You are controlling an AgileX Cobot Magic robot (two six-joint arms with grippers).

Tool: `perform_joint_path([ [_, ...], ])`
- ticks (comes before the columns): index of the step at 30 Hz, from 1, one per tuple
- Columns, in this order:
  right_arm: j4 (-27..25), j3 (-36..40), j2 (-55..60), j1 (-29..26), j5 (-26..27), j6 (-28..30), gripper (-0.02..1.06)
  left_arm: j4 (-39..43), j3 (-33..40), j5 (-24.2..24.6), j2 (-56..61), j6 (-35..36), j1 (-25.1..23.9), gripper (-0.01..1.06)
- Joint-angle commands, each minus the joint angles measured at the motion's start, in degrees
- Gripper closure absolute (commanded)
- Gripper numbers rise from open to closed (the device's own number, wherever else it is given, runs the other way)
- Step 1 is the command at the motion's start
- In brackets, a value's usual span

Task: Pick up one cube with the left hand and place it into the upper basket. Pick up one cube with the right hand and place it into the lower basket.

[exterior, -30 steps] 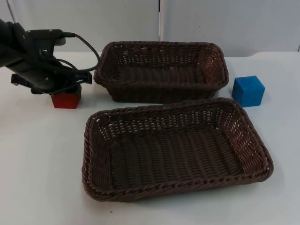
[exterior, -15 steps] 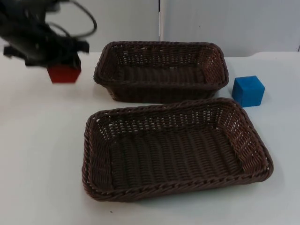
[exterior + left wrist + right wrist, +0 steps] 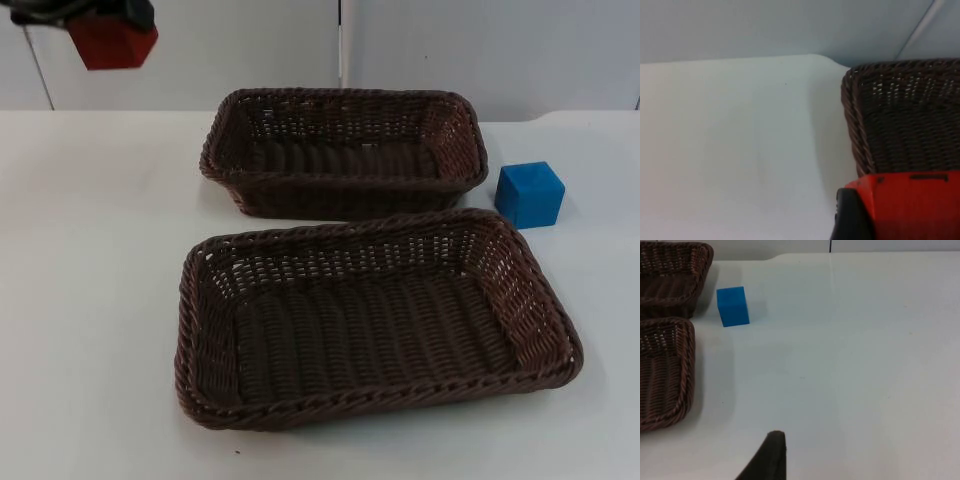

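Lifted well clear of the table since a second ago, the red cube [image 3: 112, 40] is now held high at the far left, clamped in the left gripper [image 3: 95, 15], out to the left of the upper basket [image 3: 345, 150] and not yet over it. In the left wrist view the cube [image 3: 912, 205] is seen against a black fingertip [image 3: 852, 217], with a corner of that basket [image 3: 905, 115] beyond it. Step in hand is judged to be the carry of the first cube. Next, a move rightward over the upper basket and a release there are called for. The blue cube [image 3: 529, 194] is left on the table [image 3: 90, 300], just right of the upper basket and near the lower basket [image 3: 370, 320]. The right arm waits; one tip of the right gripper [image 3: 771, 455] is seen, well apart from the blue cube [image 3: 733, 306], and the gripper is open wide.
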State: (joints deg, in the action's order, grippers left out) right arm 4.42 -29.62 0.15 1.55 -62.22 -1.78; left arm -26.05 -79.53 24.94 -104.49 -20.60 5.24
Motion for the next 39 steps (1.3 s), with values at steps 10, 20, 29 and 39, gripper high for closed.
perform_joint_path([
  [10, 0.34, 0.1, -0.15, -0.35, 0.38, 0.07, -0.01, 0.04, -0.13, 2.14, 2.46, -0.09, 0.08, 1.05],
  [20, 0.34, 0.1, -0.15, -0.35, 0.38, 0.07, -0.01, 0.04, -0.13, 2.4, 2.46, -0.09, 0.08, 1.05],
  [29, 0.34, 0.1, -0.15, -0.35, 0.38, 0.07, -0.01, -0.17, -0.13, 2.4, 2.46, -0.09, 0.08, 1.05],
  [39, 0.34, 0.1, -0.15, -0.35, 0.38, 0.07, -0.01, -0.15, -0.13, 2.29, 2.46, -0.09, 0.08, 1.05],
])
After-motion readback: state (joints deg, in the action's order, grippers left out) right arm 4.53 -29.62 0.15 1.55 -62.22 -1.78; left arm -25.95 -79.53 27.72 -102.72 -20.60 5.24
